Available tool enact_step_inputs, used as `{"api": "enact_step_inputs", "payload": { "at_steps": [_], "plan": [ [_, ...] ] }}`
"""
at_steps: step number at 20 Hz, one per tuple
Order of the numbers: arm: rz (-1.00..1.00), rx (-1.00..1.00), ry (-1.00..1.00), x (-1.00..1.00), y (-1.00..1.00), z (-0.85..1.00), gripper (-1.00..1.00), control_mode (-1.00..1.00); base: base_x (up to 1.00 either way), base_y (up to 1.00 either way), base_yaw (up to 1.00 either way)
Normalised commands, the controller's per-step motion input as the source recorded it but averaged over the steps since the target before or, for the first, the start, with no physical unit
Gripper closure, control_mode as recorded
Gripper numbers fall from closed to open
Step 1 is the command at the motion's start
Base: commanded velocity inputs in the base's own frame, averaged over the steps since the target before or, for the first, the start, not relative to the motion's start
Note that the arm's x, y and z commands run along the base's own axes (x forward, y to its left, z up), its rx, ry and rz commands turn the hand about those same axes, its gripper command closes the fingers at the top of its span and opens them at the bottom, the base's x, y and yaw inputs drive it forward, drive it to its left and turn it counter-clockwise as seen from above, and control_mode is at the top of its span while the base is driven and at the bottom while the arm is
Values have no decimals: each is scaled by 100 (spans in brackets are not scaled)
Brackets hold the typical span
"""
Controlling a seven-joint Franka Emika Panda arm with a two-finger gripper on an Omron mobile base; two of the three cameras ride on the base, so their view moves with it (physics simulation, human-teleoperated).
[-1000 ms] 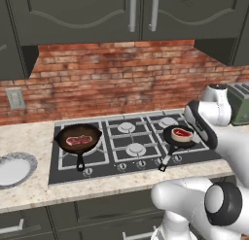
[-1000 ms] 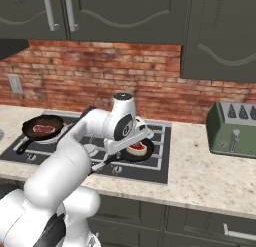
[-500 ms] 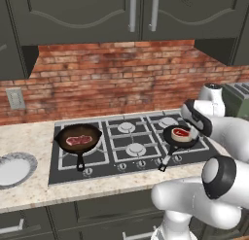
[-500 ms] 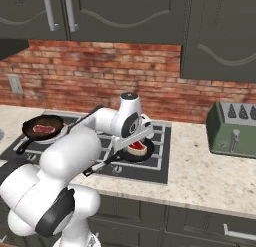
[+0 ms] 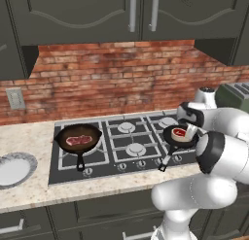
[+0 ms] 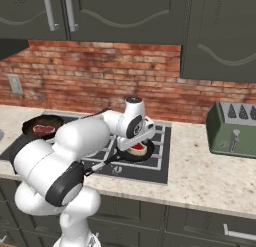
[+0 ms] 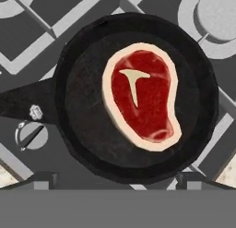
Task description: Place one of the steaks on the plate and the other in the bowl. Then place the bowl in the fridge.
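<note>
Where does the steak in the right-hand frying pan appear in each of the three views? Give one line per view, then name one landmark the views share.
Left base view: the steak lies right of centre, in the pan beside the gripper.
Right base view: the steak sits near the centre, below the white hand.
Hand view: the steak lies in the middle, flat in the pan.
Shared landmark: the black frying pan under it, handle pointing to the hob's front knobs.

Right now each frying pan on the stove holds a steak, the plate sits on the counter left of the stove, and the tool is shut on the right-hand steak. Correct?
Not quite: the tool is open above the right-hand steak, not gripping it, as the hand view shows. The rest stands.
</note>
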Motion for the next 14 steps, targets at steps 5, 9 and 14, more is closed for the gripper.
{"api": "enact_step_inputs", "payload": {
  "at_steps": [5,9,14],
  "plan": [
    [6,0,0,27,-4,-19,-100,-100,0,0,0],
    [7,0,0,19,0,-24,-100,-100,0,0,0],
    [7,0,0,12,0,-28,-100,-100,0,0,0]
  ]
}}
